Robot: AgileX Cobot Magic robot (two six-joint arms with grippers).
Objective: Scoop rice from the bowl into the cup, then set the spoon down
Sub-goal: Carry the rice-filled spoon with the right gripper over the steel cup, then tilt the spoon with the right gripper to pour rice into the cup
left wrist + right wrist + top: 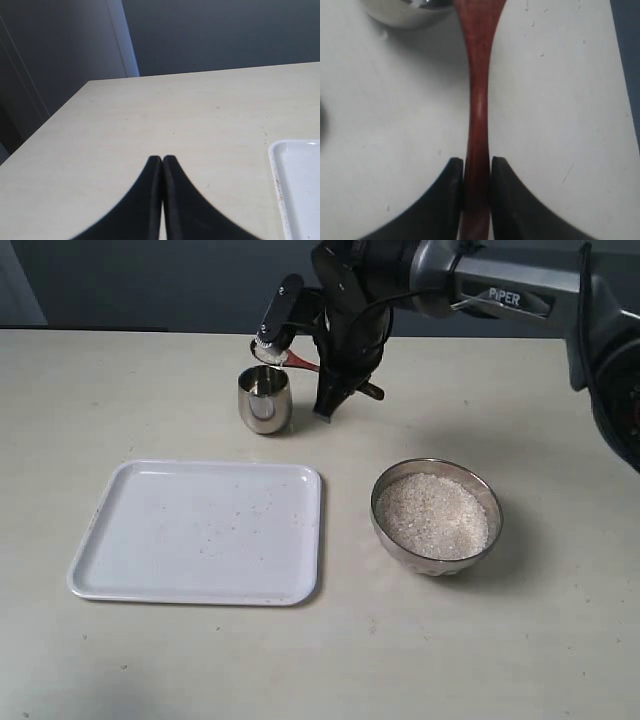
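Steel bowl [440, 562]: nearest of the task's things, upright on the right of the table [560, 650], filled close to its rim with rice [432, 512].
White tray [195, 530]: to the left of it and apart from it, with a few stray specks on its face.
Left claw [161, 161]: well above bare table beside the tray's corner, fingers pressed together with nothing between them.
Cup [265, 400]: farther back, upright, beyond the tray's far edge and well apart from the bowl. I cannot tell what it holds.
Spoon [300, 362]: in the air just above the cup, its oval end over the cup's mouth, with pale grains showing there.
Right claw [477, 167]: farthest back, closed on the spoon's handle, one finger flat against each side.
Spoon's long axis: roughly level, running from the claw out to the cup, oval end toward the left of the room as I see it.
Spoon's handling: light, stiff and smooth. So slim a handle could, I judge, roll between the fingers if it is tipped fast.
Where to hold: on the handle, back from the oval end, as it is held now.
Rice's handling: loose and quick to run, so grains would likely scatter if the tip misses the narrow mouth.
Cup's handling: small, shiny and probably light, so a knock from the spoon might shift or topple it.
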